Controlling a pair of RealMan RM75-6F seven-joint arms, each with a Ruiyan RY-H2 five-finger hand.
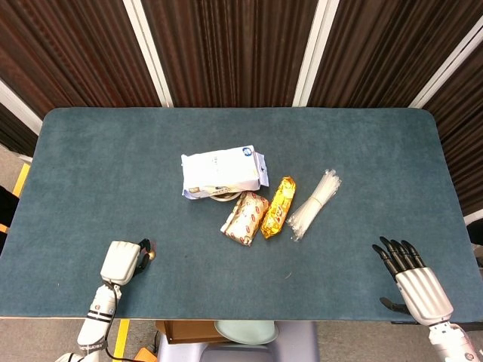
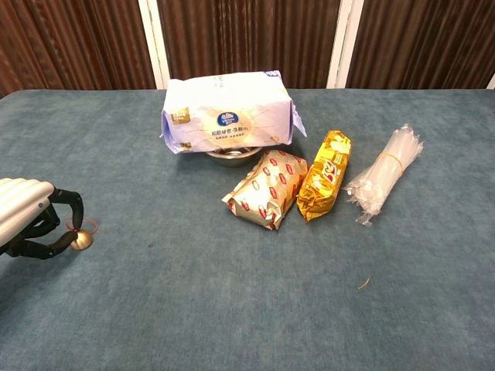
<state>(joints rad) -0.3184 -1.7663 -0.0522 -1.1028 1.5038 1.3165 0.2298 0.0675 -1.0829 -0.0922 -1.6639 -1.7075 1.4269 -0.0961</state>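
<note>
My left hand rests on the table near its front left corner, fingers curled in. A small brass-coloured knob with a thin red ring shows at its fingertips; I cannot tell if it belongs to the hand. My right hand lies at the front right edge, fingers straight and apart, holding nothing; the chest view does not show it. Mid-table, a white and blue tissue pack sits on a metal bowl.
In front of the bowl lie a red and white snack packet, a yellow packet and a banded bundle of clear plastic. The blue-green table ends at dark curtains behind.
</note>
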